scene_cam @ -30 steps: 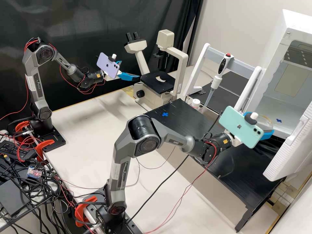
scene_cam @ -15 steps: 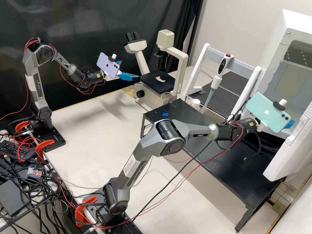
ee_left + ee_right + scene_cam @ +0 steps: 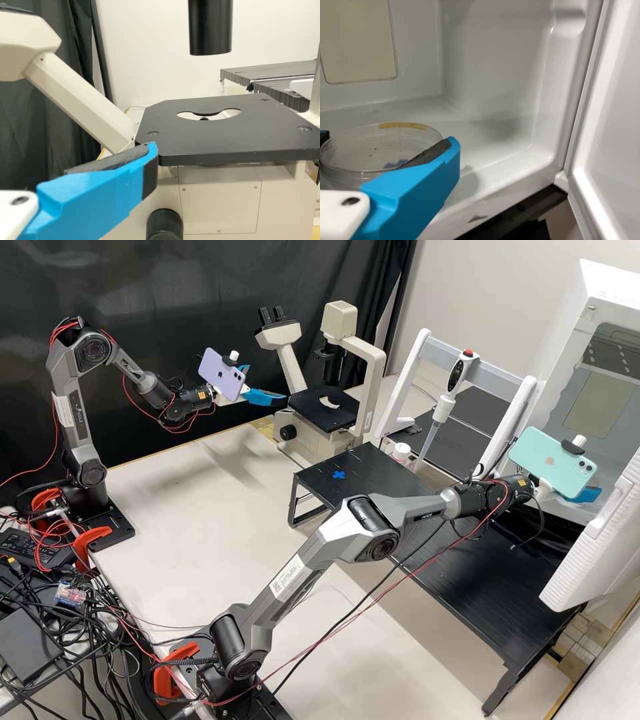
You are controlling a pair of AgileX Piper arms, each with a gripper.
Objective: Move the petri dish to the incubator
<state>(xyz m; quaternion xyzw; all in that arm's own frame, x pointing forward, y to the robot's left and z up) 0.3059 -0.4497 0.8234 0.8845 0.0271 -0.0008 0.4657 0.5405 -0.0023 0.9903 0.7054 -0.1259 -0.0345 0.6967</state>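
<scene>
Right fingers (image 3: 585, 495) round dish (image 3: 360, 150), door (image 3: 593, 553) (open) near

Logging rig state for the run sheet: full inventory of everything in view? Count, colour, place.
petri dish: 1, clear, between fingers of right gripper, in incubator
incubator: 1, white, far right, door open
microscope: 1, cream and black, beyond table
pipette: 1, white, on white-grey rack
capped jar: 1, white, beside pipette
platforms: at least 2, black, centre-right
blue marks: 2, platform and through dish
table: 1, pale
curtain: 1, black, behind
cables: many, black and red, lower left
clamps: red, arm bases
phones: 2, purple and mint, wrists
arms: 2, grey
grippers: 2, blue-fingered
</scene>
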